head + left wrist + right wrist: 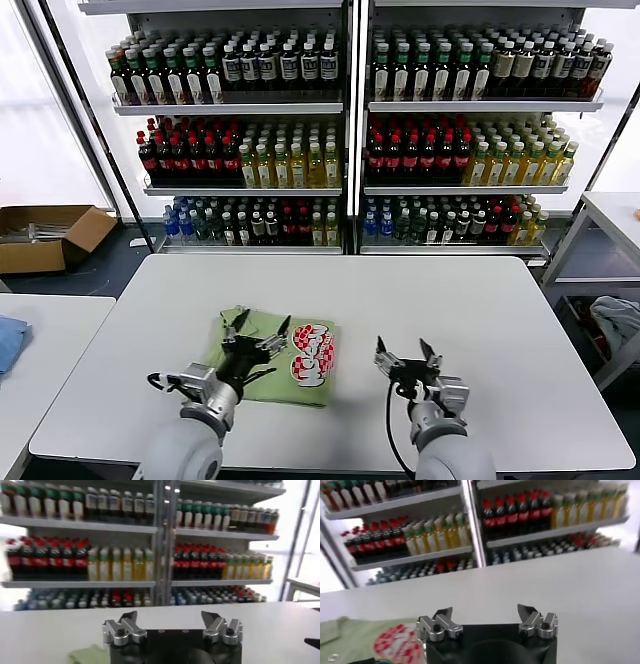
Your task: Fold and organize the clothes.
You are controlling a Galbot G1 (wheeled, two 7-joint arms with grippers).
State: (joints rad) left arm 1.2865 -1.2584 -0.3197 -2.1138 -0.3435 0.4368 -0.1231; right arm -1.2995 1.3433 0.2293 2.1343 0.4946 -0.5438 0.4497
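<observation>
The clothes, a light green polo shirt [262, 372] with a red-and-white print [314, 352], lies folded into a compact rectangle on the white table [420, 300], left of centre near the front. My left gripper [260, 330] hovers over the shirt's left half, open, with nothing between its fingers; a corner of the shirt [90, 655] shows beside it in the left wrist view. My right gripper [407, 351] stands open over bare table to the right of the shirt, holding nothing. In the right wrist view the shirt [365, 640] shows at the edge.
Shelves of bottles [340, 130] stand behind the table. A second table with a blue cloth [8, 340] is at the left, a cardboard box [45, 235] lies on the floor behind it, and a bin with grey cloth [615, 320] stands at the right.
</observation>
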